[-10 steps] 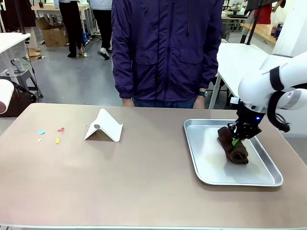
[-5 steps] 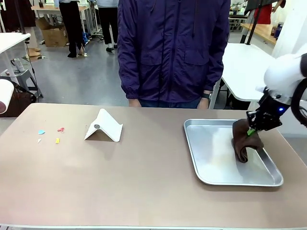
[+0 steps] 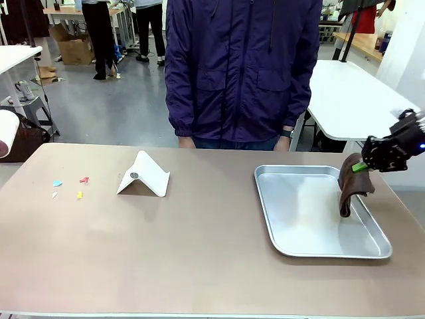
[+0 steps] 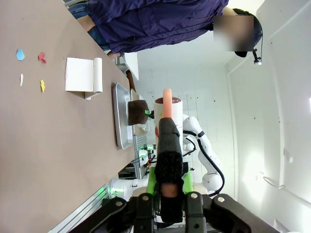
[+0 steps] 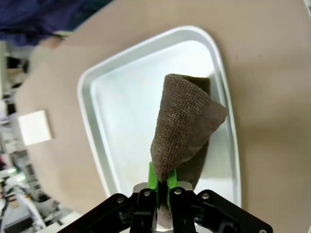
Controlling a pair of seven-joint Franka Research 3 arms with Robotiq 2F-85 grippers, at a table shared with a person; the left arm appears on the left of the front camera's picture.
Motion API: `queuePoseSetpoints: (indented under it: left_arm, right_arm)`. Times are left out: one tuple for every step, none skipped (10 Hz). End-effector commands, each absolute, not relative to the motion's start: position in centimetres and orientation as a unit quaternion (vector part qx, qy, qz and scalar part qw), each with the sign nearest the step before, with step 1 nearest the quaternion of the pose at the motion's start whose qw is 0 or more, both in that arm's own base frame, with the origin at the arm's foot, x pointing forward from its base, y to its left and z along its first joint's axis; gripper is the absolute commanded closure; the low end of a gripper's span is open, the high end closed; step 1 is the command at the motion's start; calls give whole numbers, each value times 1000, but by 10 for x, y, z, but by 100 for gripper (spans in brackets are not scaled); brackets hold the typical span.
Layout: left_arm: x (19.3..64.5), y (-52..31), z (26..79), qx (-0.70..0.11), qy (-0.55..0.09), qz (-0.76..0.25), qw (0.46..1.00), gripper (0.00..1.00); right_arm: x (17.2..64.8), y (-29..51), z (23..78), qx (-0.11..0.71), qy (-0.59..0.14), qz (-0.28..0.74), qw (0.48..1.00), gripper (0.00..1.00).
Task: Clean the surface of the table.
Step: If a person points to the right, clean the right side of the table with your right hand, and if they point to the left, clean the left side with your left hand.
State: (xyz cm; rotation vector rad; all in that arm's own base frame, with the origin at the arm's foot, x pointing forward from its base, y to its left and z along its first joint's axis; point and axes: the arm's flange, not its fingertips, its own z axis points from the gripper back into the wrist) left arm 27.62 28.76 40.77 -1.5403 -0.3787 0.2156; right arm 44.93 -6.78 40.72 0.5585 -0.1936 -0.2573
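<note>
The brownish-tan table [image 3: 199, 252] carries a few small coloured scraps [image 3: 79, 195] at its far left. My right gripper [image 3: 362, 166] is shut on a brown cloth [image 3: 347, 189], which hangs over the right side of the metal tray [image 3: 292, 226]. In the right wrist view the cloth [image 5: 182, 126] rises from the green pads of the gripper [image 5: 163, 182] above the tray [image 5: 116, 111]. My left gripper [image 4: 168, 180] is shut on a lint roller with a black handle and a white roll. It is held off the table [image 4: 48, 145], facing the scraps [image 4: 42, 86].
A white folded card-like scoop [image 3: 143, 175] stands on the table left of centre. A person in a dark purple jacket [image 3: 242, 66] stands at the far edge. White tables [image 3: 345, 93] and other people stand behind.
My right gripper has lifted the brown cloth off the tray floor and carried it to the right. The person has shifted slightly to the right.
</note>
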Motion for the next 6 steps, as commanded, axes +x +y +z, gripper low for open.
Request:
queuePoseSetpoints:
  left_arm:
    - [274,287,411,-693,-169,92,694,86]
    - [274,287,411,-693,-169,92,694,86]
    - [274,287,411,-693,-169,92,694,86]
    - [274,287,411,-693,-169,92,694,86]
    - [274,287,411,-693,-169,92,694,86]
    - [274,287,411,-693,-169,92,694,86]
  right_arm:
    - [430,-87,417,346,-115,-115,924,92]
    - [421,-96,426,381,-131,-104,909,92]
    - [412,-105,435,449,-143,-71,879,92]
    - [406,-114,439,521,-141,-35,841,92]
    - [403,-120,438,587,-127,-3,799,92]
    - [404,-123,436,628,-108,11,771,92]
